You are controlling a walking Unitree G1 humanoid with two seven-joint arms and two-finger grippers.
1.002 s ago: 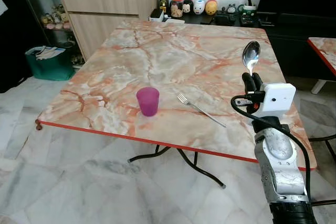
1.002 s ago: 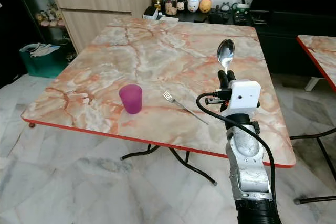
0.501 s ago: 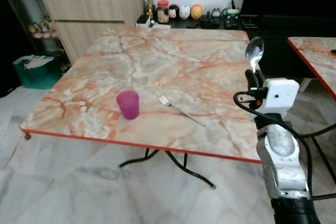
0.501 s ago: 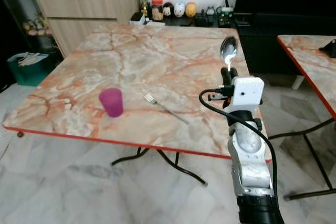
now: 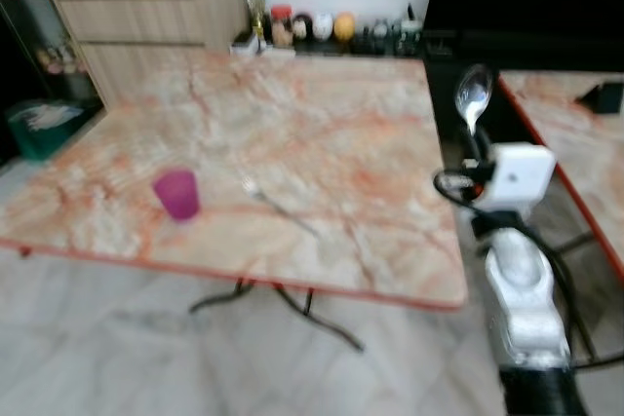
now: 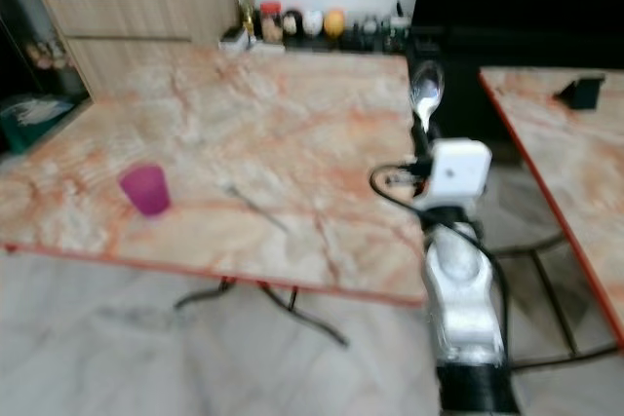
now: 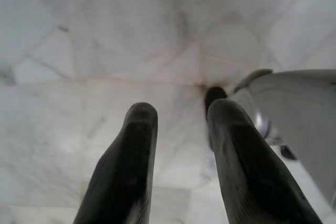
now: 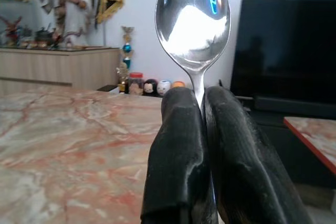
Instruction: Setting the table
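My right gripper (image 5: 475, 146) is shut on the handle of a silver spoon (image 5: 473, 94), held upright with the bowl on top, beside the right edge of the marble table (image 5: 322, 133). The same spoon (image 8: 194, 14) rises from the closed fingers (image 8: 181, 145) in the right wrist view. A purple cup (image 5: 176, 194) stands near the table's front left. A fork (image 5: 278, 207) lies to its right, blurred. My left gripper (image 7: 184, 111) hangs over the marble floor, open, with nothing between its fingers.
A second marble table (image 5: 575, 133) stands to the right with a dark object (image 5: 603, 96) on it; a narrow gap separates the tables. A wooden cabinet (image 5: 146, 17) and jars (image 5: 302, 26) line the back wall. A green bin (image 5: 39, 124) sits at the far left.
The whole picture has slid left and grown blurred, so the camera has moved to the right. The spoon stays upright in my right gripper.
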